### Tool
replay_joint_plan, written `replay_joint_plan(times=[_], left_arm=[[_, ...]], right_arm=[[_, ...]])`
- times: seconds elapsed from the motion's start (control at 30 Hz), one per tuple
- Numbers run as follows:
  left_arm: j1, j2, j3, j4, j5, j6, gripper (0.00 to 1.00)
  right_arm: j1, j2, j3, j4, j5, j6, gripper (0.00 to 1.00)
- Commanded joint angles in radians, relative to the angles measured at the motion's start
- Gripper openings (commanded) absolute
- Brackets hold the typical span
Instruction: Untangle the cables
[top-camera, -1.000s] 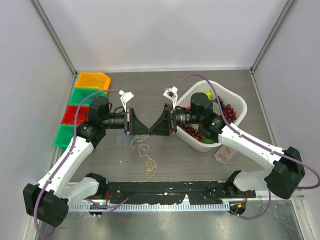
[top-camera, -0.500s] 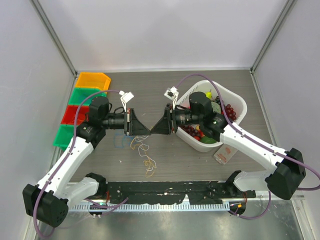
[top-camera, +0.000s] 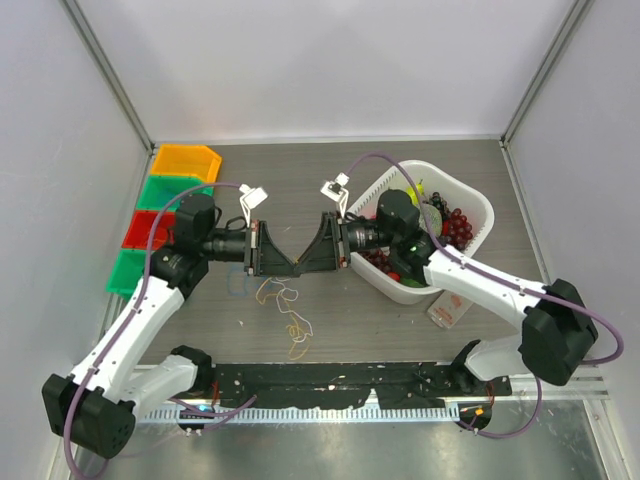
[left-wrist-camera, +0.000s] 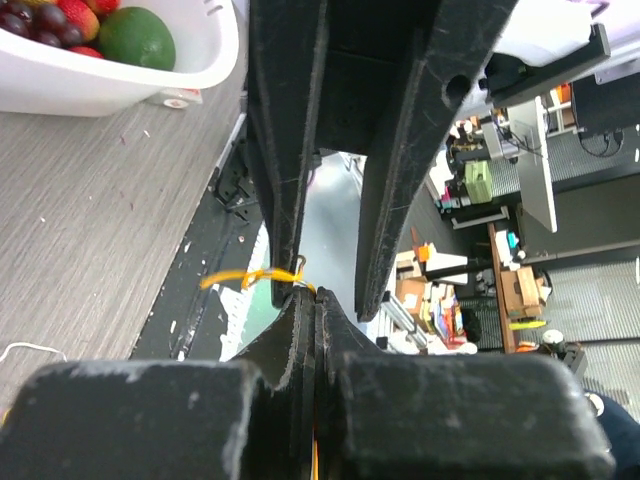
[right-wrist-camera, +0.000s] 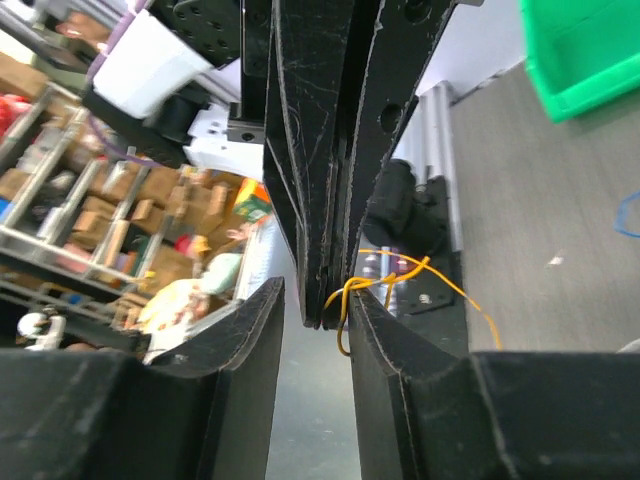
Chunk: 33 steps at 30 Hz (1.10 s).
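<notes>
The cables (top-camera: 283, 296) are a small clump of thin white, orange-tan and blue wires on the table below the two grippers. My left gripper (top-camera: 290, 265) is shut on an orange wire (left-wrist-camera: 250, 277) at its fingertips (left-wrist-camera: 300, 310); the wire trails down to the clump. My right gripper (top-camera: 304, 265) is open, with its jaws on either side of the left gripper's shut fingertips. In the right wrist view the orange wire (right-wrist-camera: 345, 297) loops against the inner face of one of its fingers (right-wrist-camera: 375, 320), ungripped.
A white basket (top-camera: 472, 196) of fruit sits behind the right arm; it also shows in the left wrist view (left-wrist-camera: 205, 70). Orange, green and red bins (top-camera: 170, 190) line the left edge. A small packet (top-camera: 452, 308) lies in front of the basket.
My right gripper has barely moved and still straddles the left gripper's fingertips. The left gripper has stayed shut on the orange wire, and the hanging wires shifted slightly.
</notes>
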Motion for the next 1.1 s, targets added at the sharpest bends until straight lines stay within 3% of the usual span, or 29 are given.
replay_joint_plan(times=[0.0,0.07,0.17,0.23,0.3,0.33,0.37,0.4,0.43,0.47,0.5,0.6,0.7,0.93,1.0,1.07], left_arm=[[-0.005,0.012,0.045,-0.003,-0.112,0.055,0.00],[0.004,0.021,0.061,-0.075,-0.146,0.101,0.00],[0.041,0.006,0.030,-0.023,-0.136,0.065,0.00],[0.064,0.001,0.029,-0.011,-0.133,0.054,0.00],[0.072,0.000,0.030,-0.006,-0.111,0.051,0.00],[0.073,-0.003,0.033,-0.009,-0.107,0.057,0.00],[0.076,-0.005,0.035,-0.020,-0.107,0.063,0.00],[0.079,-0.008,0.035,-0.026,-0.107,0.065,0.00],[0.084,-0.013,0.032,-0.028,-0.105,0.065,0.00],[0.086,-0.019,0.029,-0.017,-0.105,0.057,0.00],[0.087,-0.022,0.027,-0.006,-0.102,0.046,0.00],[0.099,-0.023,0.042,-0.020,-0.114,0.048,0.00],[0.112,-0.019,0.055,-0.029,-0.145,0.039,0.00],[0.162,-0.002,0.062,-0.052,-0.220,0.042,0.00],[0.193,0.003,0.064,-0.048,-0.220,0.036,0.00],[0.216,0.006,0.078,-0.067,-0.225,0.048,0.00]], right_arm=[[0.080,0.024,-0.015,0.620,-0.179,0.400,0.36],[0.080,0.043,-0.018,0.784,-0.191,0.531,0.36],[0.086,0.061,-0.015,0.906,-0.226,0.628,0.36],[0.091,0.052,-0.020,0.896,-0.259,0.595,0.36],[0.097,0.020,-0.020,0.723,-0.257,0.425,0.36],[0.097,0.003,-0.011,0.473,-0.251,0.312,0.36],[0.099,-0.033,0.010,0.252,-0.203,0.004,0.36],[0.109,-0.046,0.088,-0.207,-0.152,-0.177,0.38],[0.126,-0.040,0.189,-0.449,-0.024,-0.486,0.39],[0.154,-0.028,0.225,-0.656,0.015,-0.549,0.40],[0.157,-0.003,0.257,-0.711,0.042,-0.635,0.40],[0.198,0.006,0.271,-0.820,0.111,-0.721,0.41],[0.230,0.003,0.264,-0.856,0.082,-0.782,0.46],[0.301,0.005,0.273,-0.934,0.002,-0.892,0.48],[0.297,-0.006,0.279,-0.967,0.067,-0.897,0.47],[0.267,-0.043,0.242,-0.884,0.155,-0.817,0.47]])
